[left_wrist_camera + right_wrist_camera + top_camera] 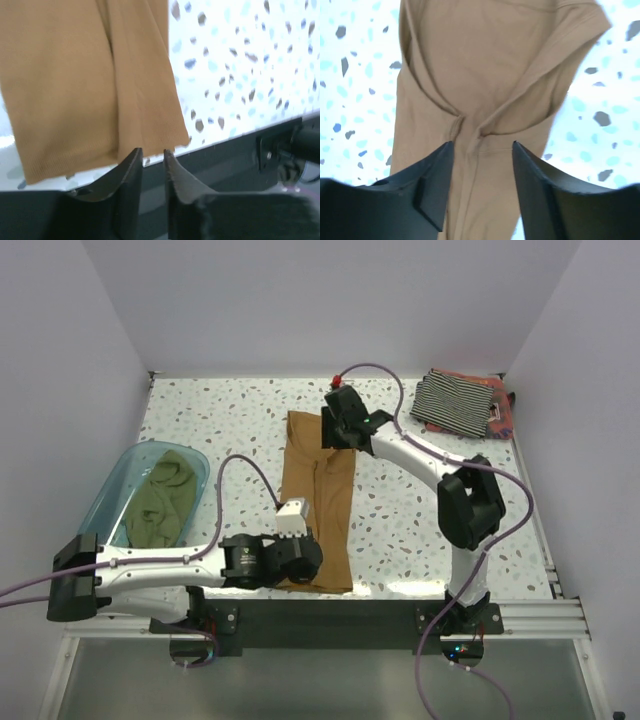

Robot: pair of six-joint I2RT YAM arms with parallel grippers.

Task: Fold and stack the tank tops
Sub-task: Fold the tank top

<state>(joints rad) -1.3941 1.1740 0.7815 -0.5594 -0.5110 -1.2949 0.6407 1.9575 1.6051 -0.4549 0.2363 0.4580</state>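
Observation:
The tan-brown tank top (pixel 320 500) lies as a long narrow strip down the middle of the table. My left gripper (pixel 305 558) is at its near hem. In the left wrist view its jaws (pixel 152 151) stand narrowly apart and empty, just short of the hem (pixel 75 75). My right gripper (pixel 338 430) hovers over the far strap end. In the right wrist view it (pixel 482 144) is half open above the bunched straps (pixel 480 60). The olive green top (pixel 160 500) lies in the tub. The striped top (pixel 455 400) lies folded at the back right on the reddish one (pixel 503 418).
The translucent teal tub (pixel 110 490) stands at the left of the table. The dark front rail (pixel 225 150) runs just below the tan top's hem. White walls enclose the speckled table (pixel 230 420) on three sides.

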